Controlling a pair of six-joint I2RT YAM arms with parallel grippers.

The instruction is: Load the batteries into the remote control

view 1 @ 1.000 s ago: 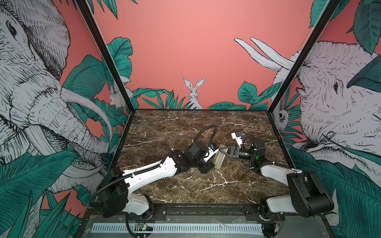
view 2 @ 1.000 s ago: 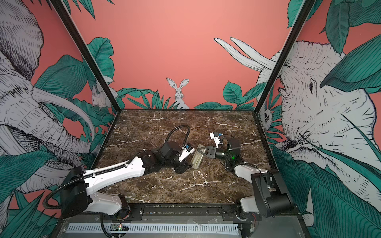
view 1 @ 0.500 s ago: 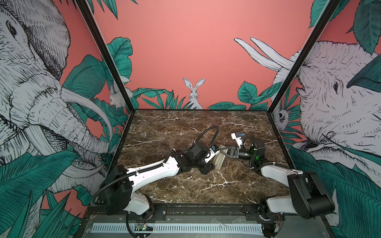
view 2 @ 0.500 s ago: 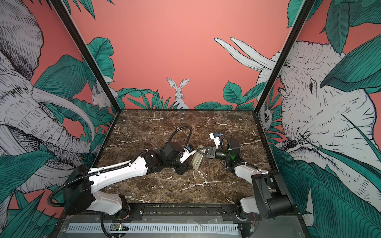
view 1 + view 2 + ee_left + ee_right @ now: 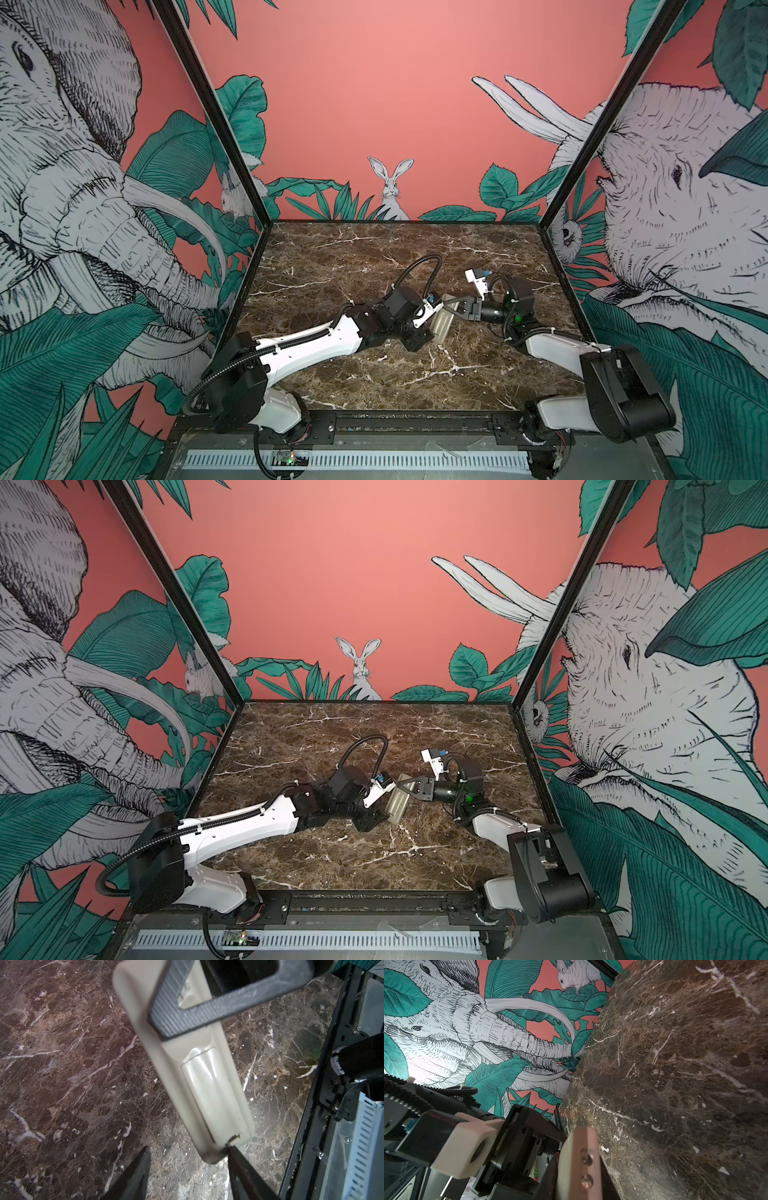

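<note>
Glossy plastic remote control (image 5: 207,1088), marble tabletop (image 5: 62,1064)

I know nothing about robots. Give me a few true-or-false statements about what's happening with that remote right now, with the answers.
1. The right end effector is clamped on the remote control. True.
2. The remote shows its button side to the left wrist camera. False: its plain beige back faces that camera.
3. The left end effector is open, one fingertip at the remote's end. True.
4. Two batteries lie loose beside the remote. False: none show on the table in any view.
5. The battery cover sits in place on the remote's back. True.
</note>
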